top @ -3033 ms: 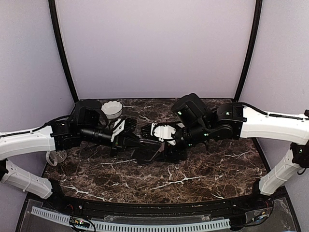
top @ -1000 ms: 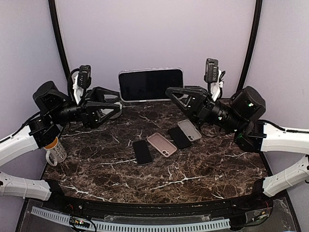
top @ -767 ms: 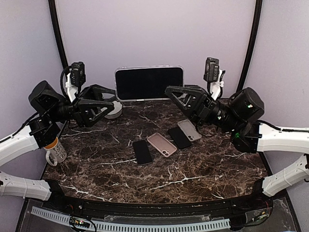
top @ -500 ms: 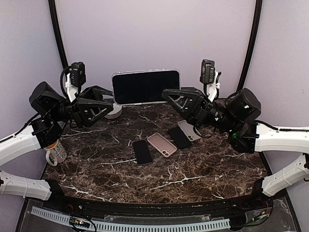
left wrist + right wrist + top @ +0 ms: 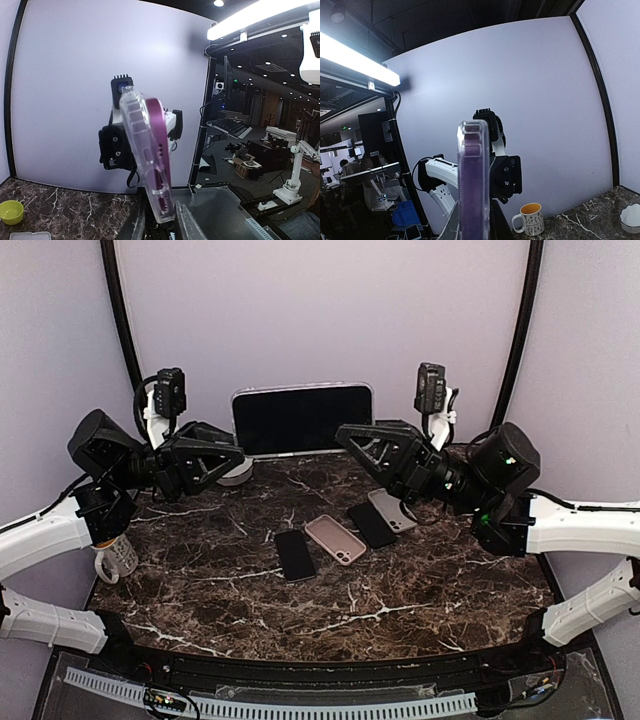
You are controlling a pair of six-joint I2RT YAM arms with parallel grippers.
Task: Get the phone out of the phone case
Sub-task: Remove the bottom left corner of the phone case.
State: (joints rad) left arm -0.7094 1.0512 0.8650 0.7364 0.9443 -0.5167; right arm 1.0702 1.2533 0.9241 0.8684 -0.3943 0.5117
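A purple phone in a clear phone case [image 5: 300,418] hangs lengthwise in the air above the back of the table, its dark screen facing the top camera. My right gripper [image 5: 345,432] is shut on its right end. My left gripper [image 5: 238,453] has come in on its left end, at the lower corner. In the left wrist view the cased phone [image 5: 147,150] stands up edge-on from between the fingers [image 5: 187,225], which are closing on its sides. In the right wrist view the case's edge [image 5: 472,175] rises from the shut right gripper [image 5: 472,227].
On the marble table [image 5: 420,590] lie a black phone [image 5: 294,555], a pink case [image 5: 336,539], another black phone [image 5: 371,524] and a grey case [image 5: 392,509]. A white bowl [image 5: 237,474] sits behind the left gripper. A patterned mug [image 5: 113,555] stands at the left edge.
The left gripper's jaws are closing on the left end of the cased phone. The phone has shifted slightly left. The right gripper has kept its hold.
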